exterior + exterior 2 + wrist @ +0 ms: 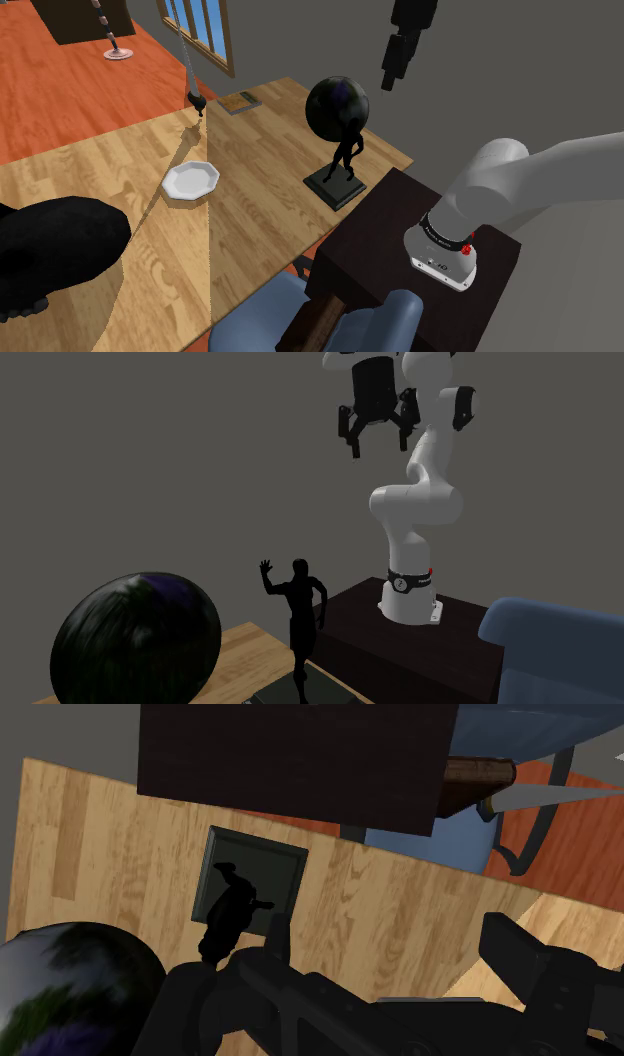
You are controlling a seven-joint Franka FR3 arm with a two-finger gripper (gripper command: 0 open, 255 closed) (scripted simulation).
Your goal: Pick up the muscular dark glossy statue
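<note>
Gripper [378, 444], spread wide, hangs high above statue [300, 604].

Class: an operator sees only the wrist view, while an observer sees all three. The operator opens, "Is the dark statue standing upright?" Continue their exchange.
Observer: Yes, the statue stands upright, one arm raised.
Operator: How close is the gripper?
Observer: It hangs high up, well clear of the statue.
Operator: Anything else on the table?
Observer: A white bowl sits apart from the statue, toward the shoulder view's left.
</note>
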